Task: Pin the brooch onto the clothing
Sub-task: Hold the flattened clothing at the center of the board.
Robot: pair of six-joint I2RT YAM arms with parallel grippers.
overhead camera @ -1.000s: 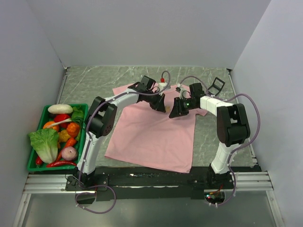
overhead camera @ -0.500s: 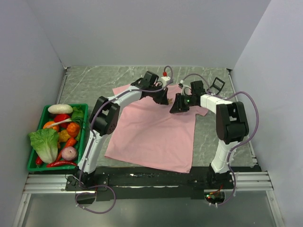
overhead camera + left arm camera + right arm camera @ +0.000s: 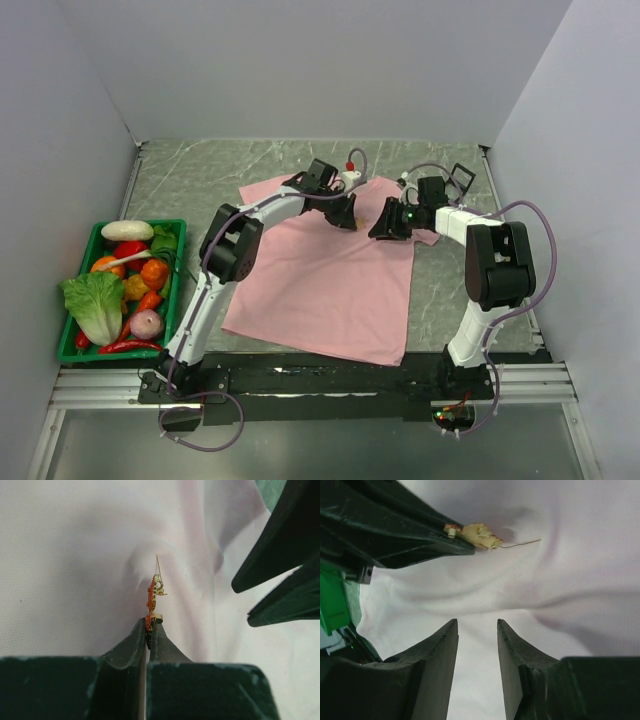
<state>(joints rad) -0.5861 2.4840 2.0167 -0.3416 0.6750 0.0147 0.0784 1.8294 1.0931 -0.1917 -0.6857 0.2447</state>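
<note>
Brooch point(image 3: 152, 597) first: where is it?
— Edge-on in the left jaws, which are closed on its lower end. They hold it just above the shirt point(image 3: 320, 285), near the collar end, at the far side of the desk point(image 3: 190, 180).
And the pin itself?
— Swung open. The thin needle point(image 3: 158, 565) sticks out past the brooch, towards a small raised fold point(image 3: 137, 560) of cloth.
Is it through the fabric?
— Not that I can see. From the right wrist the needle looks bare along its length, lying over the cloth rather than in it.
Right jaws?
— Open, nothing between them, hanging over the shirt just beside the brooch. The cloth below them is rumpled but not gripped.
So how far along?
— Pick-up and opening look done. Piercing the fold, bringing the point back out and closing the clasp are all left, I'd judge.
</note>
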